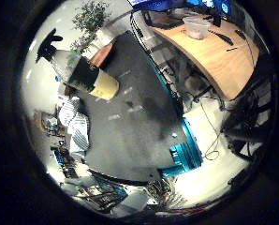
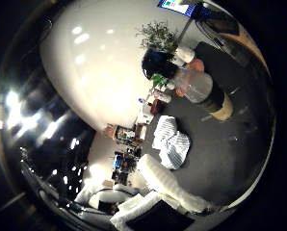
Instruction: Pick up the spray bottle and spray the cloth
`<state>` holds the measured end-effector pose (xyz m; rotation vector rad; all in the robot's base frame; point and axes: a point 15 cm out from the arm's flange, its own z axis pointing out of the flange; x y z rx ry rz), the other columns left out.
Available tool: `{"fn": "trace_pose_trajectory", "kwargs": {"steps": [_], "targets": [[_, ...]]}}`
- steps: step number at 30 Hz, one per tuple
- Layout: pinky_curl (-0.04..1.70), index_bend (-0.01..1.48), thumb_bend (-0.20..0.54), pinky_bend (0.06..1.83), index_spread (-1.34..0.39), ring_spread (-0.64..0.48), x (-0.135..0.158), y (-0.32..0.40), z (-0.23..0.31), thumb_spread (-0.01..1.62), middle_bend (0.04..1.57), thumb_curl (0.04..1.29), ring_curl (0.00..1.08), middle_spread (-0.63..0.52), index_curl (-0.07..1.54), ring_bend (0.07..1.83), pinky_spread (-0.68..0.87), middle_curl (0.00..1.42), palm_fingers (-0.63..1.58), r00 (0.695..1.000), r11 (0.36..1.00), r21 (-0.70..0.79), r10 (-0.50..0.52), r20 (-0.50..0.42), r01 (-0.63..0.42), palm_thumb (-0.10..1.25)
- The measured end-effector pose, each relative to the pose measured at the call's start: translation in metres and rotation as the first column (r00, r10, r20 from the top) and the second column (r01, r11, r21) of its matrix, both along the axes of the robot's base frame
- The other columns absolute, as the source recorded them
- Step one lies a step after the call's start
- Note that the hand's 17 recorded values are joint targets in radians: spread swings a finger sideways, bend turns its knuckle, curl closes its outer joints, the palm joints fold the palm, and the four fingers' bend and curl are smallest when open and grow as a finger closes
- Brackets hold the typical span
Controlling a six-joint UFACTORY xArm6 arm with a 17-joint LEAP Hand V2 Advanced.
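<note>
The spray bottle (image 1: 81, 72) has a clear body, a dark label band, a yellowish base and a black trigger head. It stands on its base on the dark grey tabletop (image 1: 139, 117). A white striped cloth (image 2: 171, 139) lies crumpled on the same tabletop, close beside the bottle. My right hand (image 2: 167, 185) shows only as a white finger and black-and-white parts at the edge of the thumb side view. That finger reaches out straight, apart from the cloth and the bottle, and holds nothing.
A curved wooden desk (image 1: 214, 51) beyond the table carries a clear plastic tub (image 1: 195, 26), monitors and small dark items. A potted plant (image 1: 90, 18) stands behind the bottle. Teal frame parts (image 1: 186, 152) sit at the table's edge, and clutter (image 2: 126, 161) lies past the cloth.
</note>
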<state>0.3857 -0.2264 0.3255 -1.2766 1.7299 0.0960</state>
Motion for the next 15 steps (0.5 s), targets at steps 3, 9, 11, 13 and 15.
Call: {"fn": "trace_pose_trajectory", "kwargs": {"steps": [3,9,11,13,15], "targets": [[0.33,0.15,-0.022,0.36,-0.14,0.12,0.007,0.002,0.007,1.13,0.19,0.28,0.27,0.13,0.26,0.28,0.28,0.31,0.0,0.999,0.999,0.034,-0.017,0.036,0.016,0.48],[0.33,0.16,-0.023,0.36,-0.14,0.11,0.016,0.013,0.009,1.14,0.19,0.27,0.27,0.13,0.26,0.28,0.27,0.31,0.0,0.998,0.998,0.058,-0.007,0.066,0.003,0.47],[0.33,0.15,-0.022,0.36,-0.14,0.11,0.019,0.015,0.008,1.14,0.19,0.27,0.27,0.13,0.26,0.28,0.27,0.31,0.01,0.998,0.998,0.059,-0.005,0.067,0.001,0.46],[0.33,0.15,-0.021,0.36,-0.14,0.11,0.023,0.016,0.007,1.14,0.2,0.27,0.27,0.13,0.26,0.28,0.27,0.31,0.01,0.997,0.997,0.073,-0.006,0.075,0.0,0.46],[0.33,0.16,-0.02,0.36,-0.14,0.11,0.029,0.018,0.002,1.14,0.19,0.27,0.27,0.13,0.26,0.28,0.27,0.32,0.01,0.997,0.995,0.099,-0.007,0.079,-0.001,0.46]]}}
